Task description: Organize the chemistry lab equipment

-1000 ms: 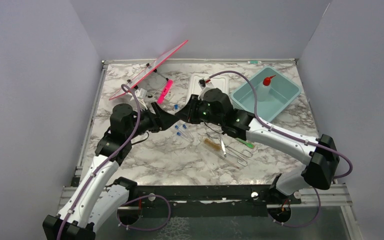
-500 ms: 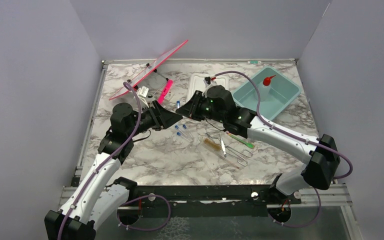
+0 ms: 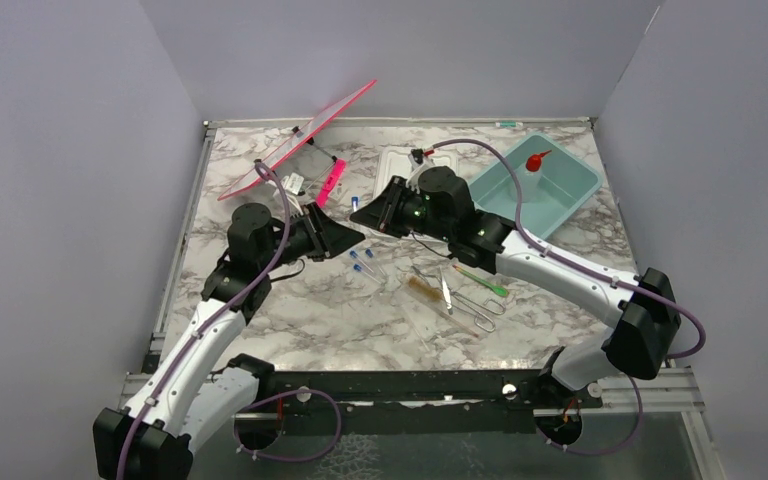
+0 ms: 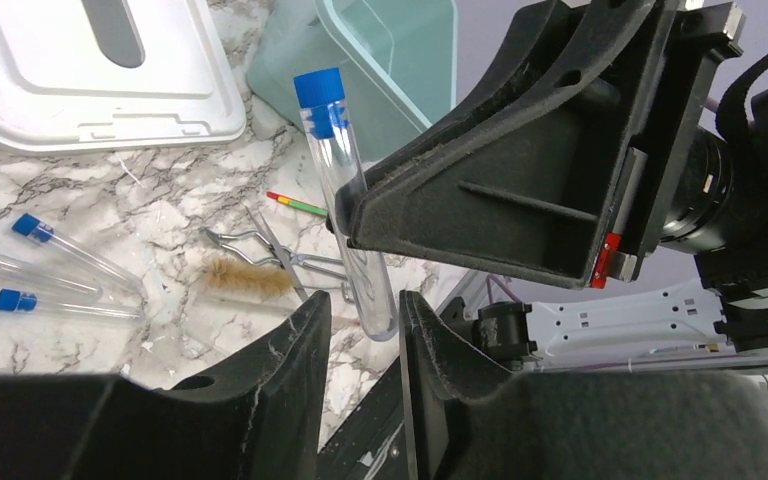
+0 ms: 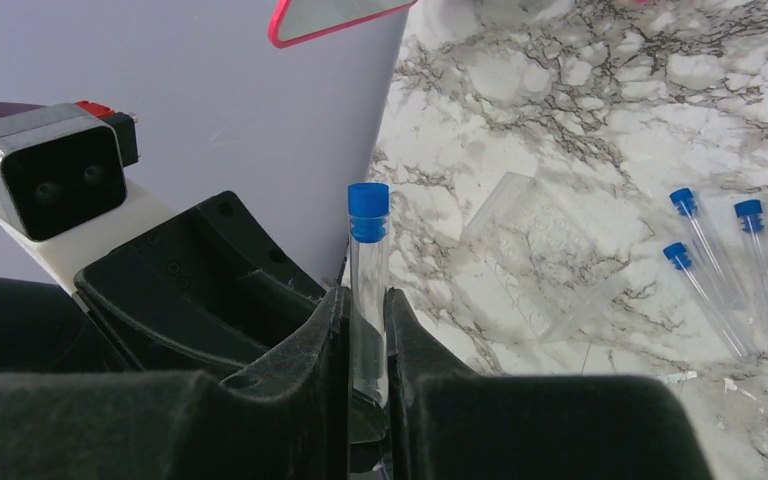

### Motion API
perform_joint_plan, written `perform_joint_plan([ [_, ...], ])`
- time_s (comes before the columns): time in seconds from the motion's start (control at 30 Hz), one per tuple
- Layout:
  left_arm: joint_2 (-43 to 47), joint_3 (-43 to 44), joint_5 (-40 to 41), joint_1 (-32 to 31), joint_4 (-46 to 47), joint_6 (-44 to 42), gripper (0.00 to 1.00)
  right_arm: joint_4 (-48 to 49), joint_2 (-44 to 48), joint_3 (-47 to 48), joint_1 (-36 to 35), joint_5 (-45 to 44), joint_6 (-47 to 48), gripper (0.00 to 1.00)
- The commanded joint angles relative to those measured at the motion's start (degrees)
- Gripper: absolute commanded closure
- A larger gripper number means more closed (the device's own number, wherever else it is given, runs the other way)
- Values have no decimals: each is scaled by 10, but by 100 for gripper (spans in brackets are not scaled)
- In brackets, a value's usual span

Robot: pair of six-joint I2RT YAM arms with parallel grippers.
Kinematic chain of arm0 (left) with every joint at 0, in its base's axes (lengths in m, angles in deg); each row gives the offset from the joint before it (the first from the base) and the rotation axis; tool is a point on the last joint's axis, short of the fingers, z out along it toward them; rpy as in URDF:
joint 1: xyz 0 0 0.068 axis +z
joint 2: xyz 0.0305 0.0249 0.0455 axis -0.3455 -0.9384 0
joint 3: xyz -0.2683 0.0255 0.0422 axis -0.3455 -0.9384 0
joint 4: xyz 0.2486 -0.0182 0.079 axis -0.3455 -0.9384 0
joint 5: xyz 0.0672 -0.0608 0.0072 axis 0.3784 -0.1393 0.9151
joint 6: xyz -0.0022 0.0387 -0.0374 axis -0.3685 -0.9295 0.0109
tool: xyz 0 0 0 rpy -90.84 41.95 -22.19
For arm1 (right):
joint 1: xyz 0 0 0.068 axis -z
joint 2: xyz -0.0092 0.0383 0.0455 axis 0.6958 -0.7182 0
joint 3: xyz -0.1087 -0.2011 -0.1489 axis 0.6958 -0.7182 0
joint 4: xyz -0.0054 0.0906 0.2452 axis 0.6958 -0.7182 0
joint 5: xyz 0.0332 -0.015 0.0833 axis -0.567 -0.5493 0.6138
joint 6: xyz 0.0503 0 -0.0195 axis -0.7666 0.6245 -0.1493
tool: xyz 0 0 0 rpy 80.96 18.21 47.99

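Note:
A clear blue-capped tube (image 3: 357,204) hangs in the air between both arms, over the table's middle. My right gripper (image 5: 365,295) is shut on its lower body, the blue cap (image 5: 368,198) sticking out past the fingers. My left gripper (image 4: 365,300) has come in from the left, and its narrowed jaws straddle the tube's (image 4: 335,150) rounded bottom end with a small gap still showing on one side. Three more tubes (image 3: 365,262) lie on the marble. To their right lie the tan brush (image 3: 422,290), tweezers (image 3: 446,292), wire clamp (image 3: 480,305) and green-tipped stick (image 3: 482,280).
The teal tub (image 3: 575,190) at the back right holds the white squeeze bottle (image 3: 533,170). A white lid (image 3: 405,165) lies to its left. A pink-edged clear panel on a black frame (image 3: 300,140) leans at the back left. A clear plastic piece (image 5: 540,260) lies near the tubes.
The right gripper has kept hold of the tube and hardly moved. The left gripper has moved in beside it and narrowed its jaws round the tube's bottom end.

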Motion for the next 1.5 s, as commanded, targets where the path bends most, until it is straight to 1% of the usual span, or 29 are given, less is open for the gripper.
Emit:
perform_joint_plan([
  [0.0, -11, 16, -10, 2, 39, -9, 66, 39, 5, 14, 1, 35, 0, 83],
  [0.1, -13, 20, 11, 2, 32, -21, 72, 40, 3, 14, 1, 42, 4, 83],
  [0.2, -3, 22, 38, 2, 28, -42, 83, 39, 3, 13, 1, 48, 13, 81],
  [0.3, 8, 20, 43, 2, 35, -77, 90, 32, 4, 20, 2, 55, 28, 74],
  [0.4, 13, 27, 29, 2, 24, -152, 92, -6, 3, 50, 4, 62, 57, 64],
  [0.5, 2, 55, 28, 2, -41, -251, 95, -66, 4, 87, 11, 65, 75, 58],
  [0.57, -7, 72, 26, 2, -63, -299, 98, -108, 9, 103, 20, 73, 79, 55],
  [0.67, -9, 78, 10, 2, -61, -333, 100, -168, 10, 128, 38, 70, 85, 50],
  [0.77, -3, 80, -6, 2, -52, -361, 100, -245, -9, 175, 48, 46, 87, 40],
  [0.87, -2, 88, -16, 2, -61, -386, 100, -252, -26, 203, 49, 81, 117, 37],
  [0.97, -17, 116, -17, 2, -97, -414, 100, -245, -46, 229, 48, 153, 149, 36],
  [1.03, -26, 133, -20, 2, -120, -432, 100, -239, -55, 236, 48, 184, 151, 36],
  [1.13, -34, 144, -35, 2, -137, -454, 100, -265, -75, 261, 48, 180, 151, 39],
  [1.23, -39, 150, -38, 1, -152, -481, 100, -280, -91, 282, 48, 172, 152, 47],
  [1.33, -43, 157, -23, -1, -173, -501, 100, -279, -94, 291, 49, 170, 154, 56],
  [1.47, -45, 157, -23, -8, -179, -511, 100, -300, -101, 305, 49, 162, 162, 58],
])
